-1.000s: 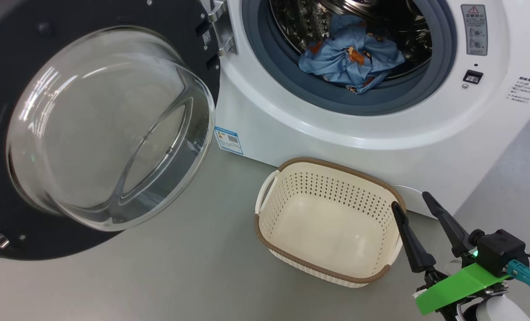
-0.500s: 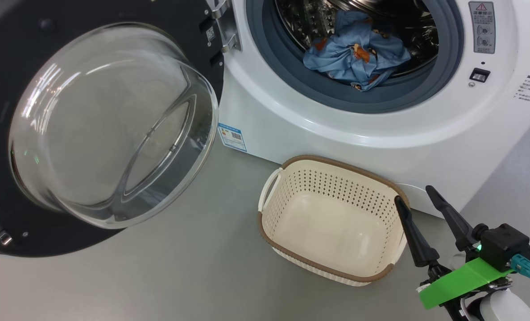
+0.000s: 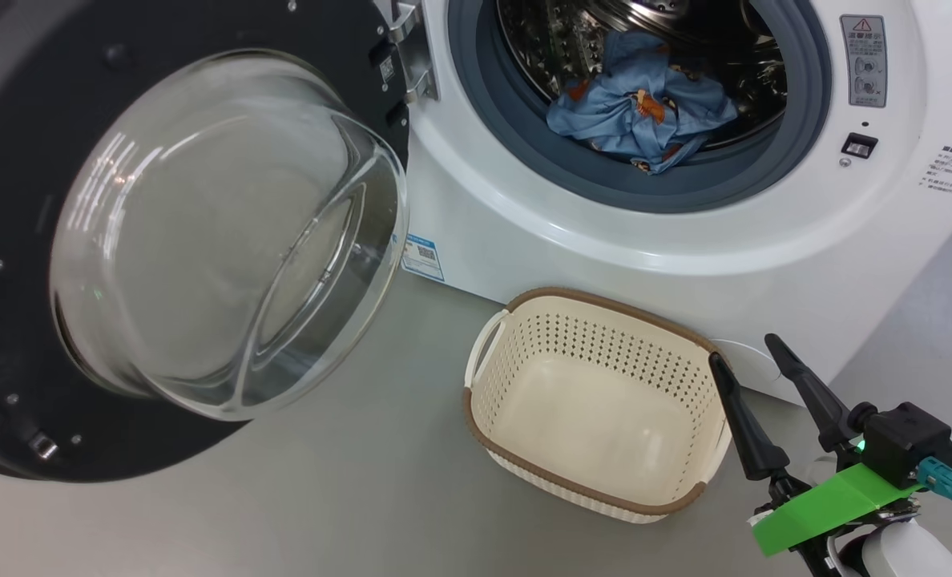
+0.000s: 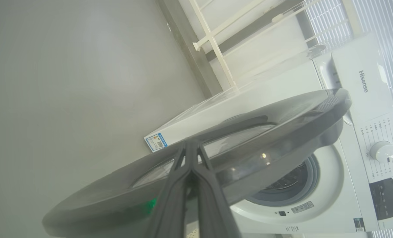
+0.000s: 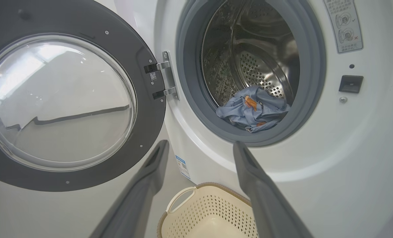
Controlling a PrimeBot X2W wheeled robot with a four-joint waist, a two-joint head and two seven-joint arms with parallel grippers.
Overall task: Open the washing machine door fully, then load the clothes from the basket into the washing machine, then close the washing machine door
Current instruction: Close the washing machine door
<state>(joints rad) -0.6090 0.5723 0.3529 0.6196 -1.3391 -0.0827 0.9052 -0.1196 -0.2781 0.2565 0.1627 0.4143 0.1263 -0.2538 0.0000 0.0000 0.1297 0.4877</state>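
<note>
**As the basket sits bare, the left arm lines up on the door**

Because a push needs no grip, the left gripper (image 4: pixel 191 147) is pinched flat, its two fingers pressed together into one blunt prod with nothing between them. Its tip sits at the outer face of the door (image 4: pixel 282 125). The wrist picture is too blurred to say whether it actually touches. To my eye this is a shove to swing the door home, not a grab.

Over to the right gripper (image 3: pixel 744 353): spread wide, holding nothing, hanging just beside the far right corner of the basket (image 3: pixel 604 353). It's a sensible place to wait, I'd say, low and to the right, well apart from the door's arc.

The basket stands on the floor (image 3: pixel 348 497) just in front of the washing machine (image 3: pixel 604 240), with nothing inside it. The clothes (image 3: pixel 644 104) are a blue bundle low in the drum (image 5: pixel 256 56), right behind the grey seal (image 3: pixel 484 120).

So loading looks done and only the closing is left. The door hangs wide open on its hinge (image 3: pixel 412 48) at the left of the opening, glass bowl facing out. One to watch: a fold of cloth lies close to the seal and could get nipped.
</note>
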